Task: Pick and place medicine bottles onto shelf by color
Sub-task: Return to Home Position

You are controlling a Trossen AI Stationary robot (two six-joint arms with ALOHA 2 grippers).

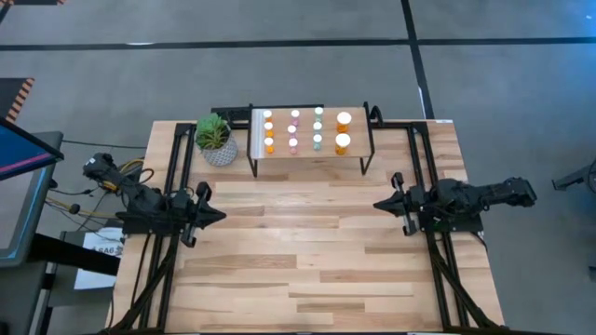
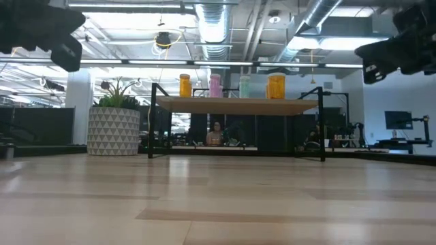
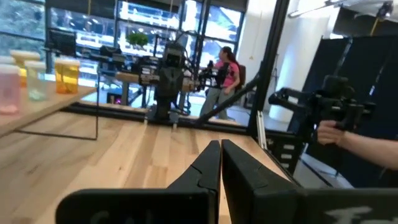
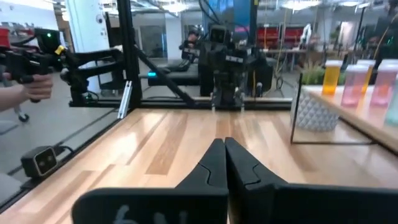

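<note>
In the low view the front bottles (image 2: 215, 86) are hiding the rows behind them, and the top edge is cutting off the left arm (image 2: 42, 30) and the right arm (image 2: 400, 42). From above, the bottles are showing as little more than caps, too small to count surely. In the left wrist view the edge is cropping a pink bottle (image 3: 7, 90). In the right wrist view it is slicing a teal bottle (image 4: 393, 99).

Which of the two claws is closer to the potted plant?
Left. The left gripper hangs on the same side of the table as the potted plant; the right gripper hangs over the opposite side, beyond the shelf.
</note>
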